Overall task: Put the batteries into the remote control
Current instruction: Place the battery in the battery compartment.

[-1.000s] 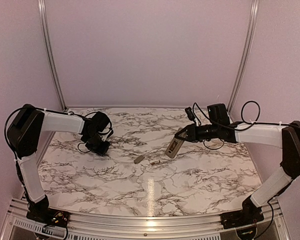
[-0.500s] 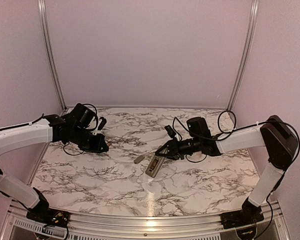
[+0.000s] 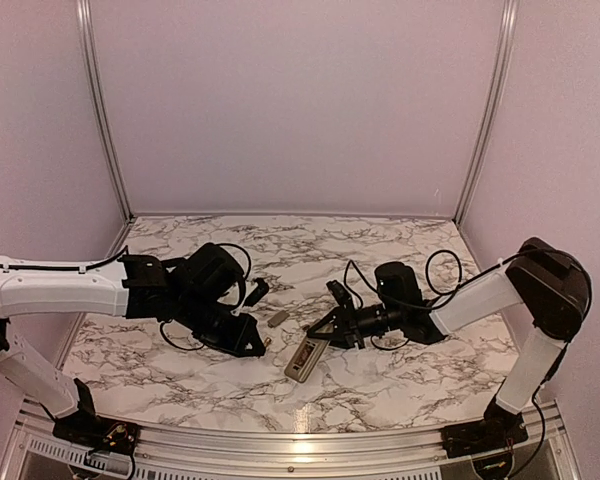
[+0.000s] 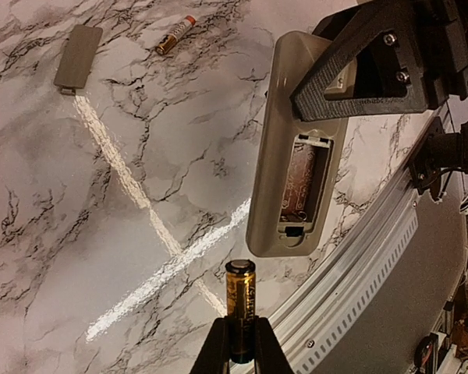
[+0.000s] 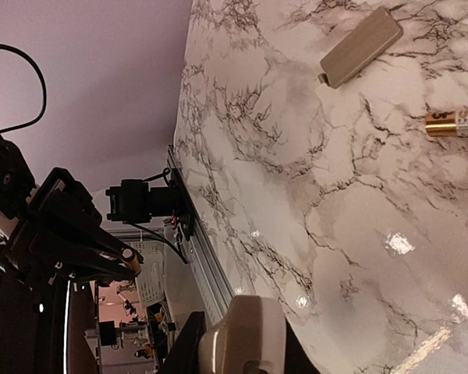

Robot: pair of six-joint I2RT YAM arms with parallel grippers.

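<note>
My right gripper (image 3: 330,328) is shut on the upper end of the remote control (image 3: 302,358) and holds it over the table, greyish-tan back up. In the left wrist view the remote (image 4: 274,160) shows its open, empty battery compartment (image 4: 300,183). My left gripper (image 3: 258,343) is shut on a gold battery (image 4: 240,300), which points at the remote's lower end, a short gap away. The second battery (image 4: 176,35) lies on the table and also shows in the right wrist view (image 5: 456,122). In that view only the remote's end (image 5: 242,335) shows.
The flat beige cover piece (image 3: 278,318) lies on the marble table beside the loose battery; it shows in both wrist views (image 4: 78,57) (image 5: 361,47). The table's metal front rail (image 4: 359,265) runs to the right of the remote in the left wrist view.
My left arm has swung right and nearer, to the table's middle, with the battery. My right gripper has carried the remote left and nearer, toward the left gripper.
</note>
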